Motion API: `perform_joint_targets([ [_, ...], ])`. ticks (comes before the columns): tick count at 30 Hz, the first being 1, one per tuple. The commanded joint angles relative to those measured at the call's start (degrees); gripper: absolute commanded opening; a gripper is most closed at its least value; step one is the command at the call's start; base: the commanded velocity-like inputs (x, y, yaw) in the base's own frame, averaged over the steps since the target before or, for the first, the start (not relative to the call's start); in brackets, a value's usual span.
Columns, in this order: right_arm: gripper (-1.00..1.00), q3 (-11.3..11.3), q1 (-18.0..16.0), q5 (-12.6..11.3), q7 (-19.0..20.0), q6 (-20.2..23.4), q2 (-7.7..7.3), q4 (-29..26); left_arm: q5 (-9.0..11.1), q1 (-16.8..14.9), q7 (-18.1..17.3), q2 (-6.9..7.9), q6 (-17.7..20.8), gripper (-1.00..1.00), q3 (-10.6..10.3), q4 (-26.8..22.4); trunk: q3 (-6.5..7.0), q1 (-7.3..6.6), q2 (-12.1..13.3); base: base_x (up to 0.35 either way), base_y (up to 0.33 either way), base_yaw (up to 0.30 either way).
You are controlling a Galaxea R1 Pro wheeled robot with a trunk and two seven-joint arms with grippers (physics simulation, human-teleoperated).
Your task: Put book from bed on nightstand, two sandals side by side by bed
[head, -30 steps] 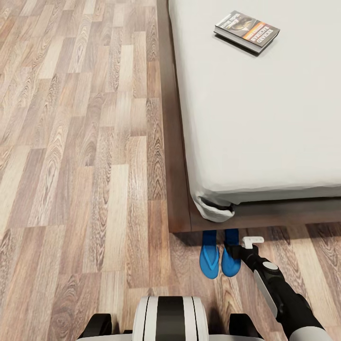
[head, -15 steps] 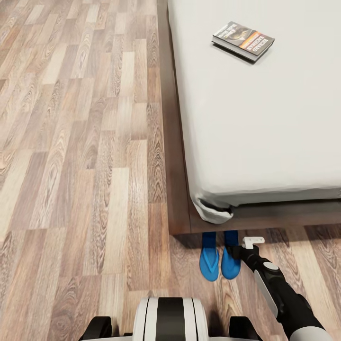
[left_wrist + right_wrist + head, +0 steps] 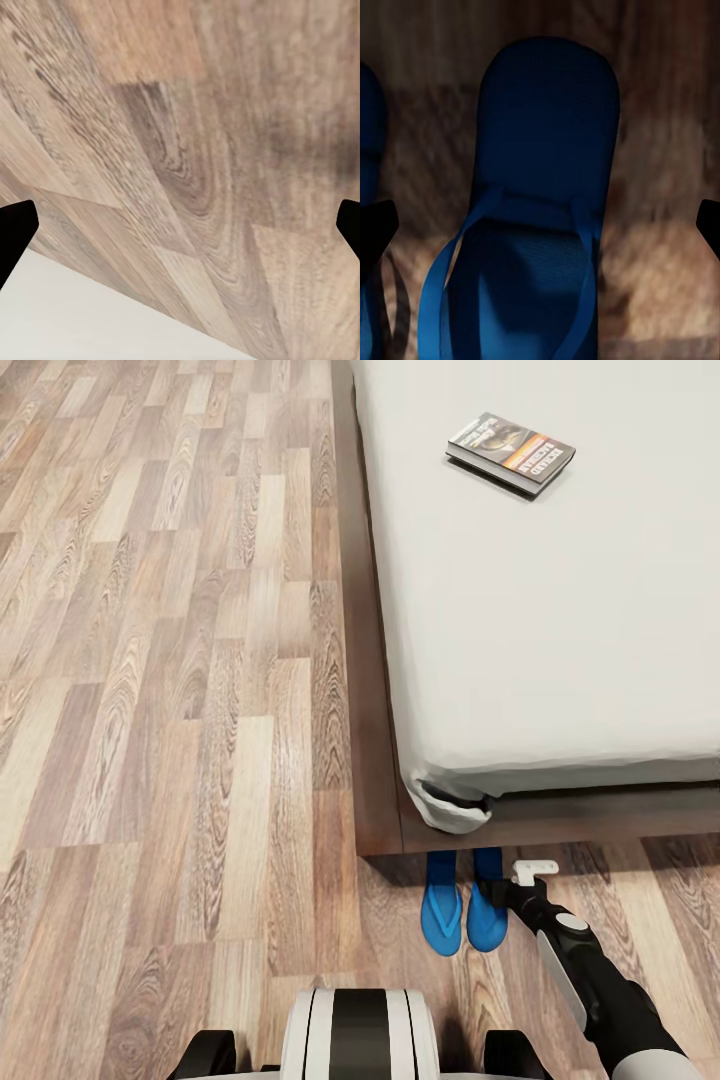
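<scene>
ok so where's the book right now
In the head view the book lies flat on the bed, near its left edge, far from the sandals on the floor.

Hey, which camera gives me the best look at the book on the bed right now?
The head view. There the book lies flat on the bed's light-grey mattress, its whole cover and orange band visible. The left wrist view looks down at the wood floor; the right wrist view looks at a blue sandal. Neither includes the book.

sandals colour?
Bright blue, both sandals; clearest in the head view, at the foot of the bed.
</scene>
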Motion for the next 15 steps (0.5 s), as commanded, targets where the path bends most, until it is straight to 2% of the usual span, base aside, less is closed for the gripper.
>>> perform_joint_targets([
  [1,1.0,0.03,0.0,-0.59,0.07,0.32,-0.05,0.02,0.53,0.0,0.16,0.03,-0.14,1.0,-0.49,-0.01,-0.03,-0.01,-0.01,0.0,0.0,0.0],
  [15,1.0,-0.17,0.0,-0.57,0.16,0.31,-0.47,2.71,0.53,0.0,0.13,0.01,-0.15,1.0,-0.44,-0.01,-0.03,-0.01,-0.01,0.0,0.0,0.0],
])
